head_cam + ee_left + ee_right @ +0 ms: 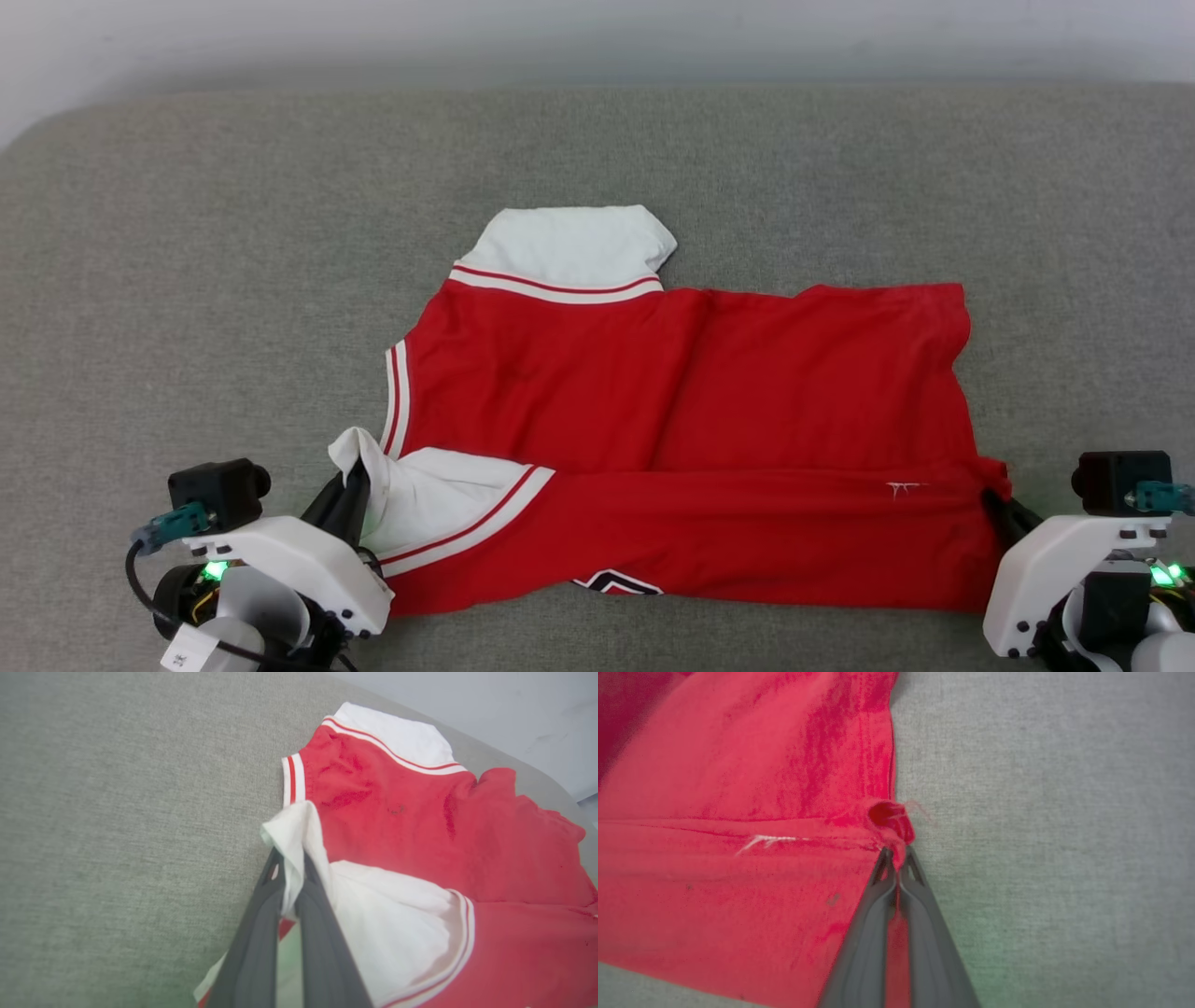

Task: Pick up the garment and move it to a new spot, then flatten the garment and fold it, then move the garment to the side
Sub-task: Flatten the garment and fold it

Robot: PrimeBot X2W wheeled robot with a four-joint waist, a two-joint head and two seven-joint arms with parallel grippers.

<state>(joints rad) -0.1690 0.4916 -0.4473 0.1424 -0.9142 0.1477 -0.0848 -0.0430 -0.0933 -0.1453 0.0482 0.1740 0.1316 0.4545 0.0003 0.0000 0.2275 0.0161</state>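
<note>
One red garment (672,392) lies in the middle of the counter (187,280), which is covered in grey cloth. The garment is spread out flat. Its near strip looks folded over on top of the rest, and the edge of that strip runs from one hand to the other.

There are two hands. The left hand (353,485) is closed on the corner of a white sleeve (429,495) at the garment's near left. The left wrist view shows the white cloth squeezed between the two dark fingers (261,933). The right hand (997,502) is closed on a small bunch of red cloth at the garment's near right corner, seen up close in the right wrist view (896,856).

There are two white sleeves. The far sleeve (569,245) sticks out toward the back of the counter. Each sleeve has red and white stripes along it.

There is lots of bare grey room to the left, to the right and behind the garment. The far left corner of the counter is round. A pale wall (597,37) stands behind the back edge.

A little black and white print (616,584) peeks out at the garment's near edge. It is too small a piece to read. A tiny white thread mark (902,487) sits on the red cloth near the right hand.
</note>
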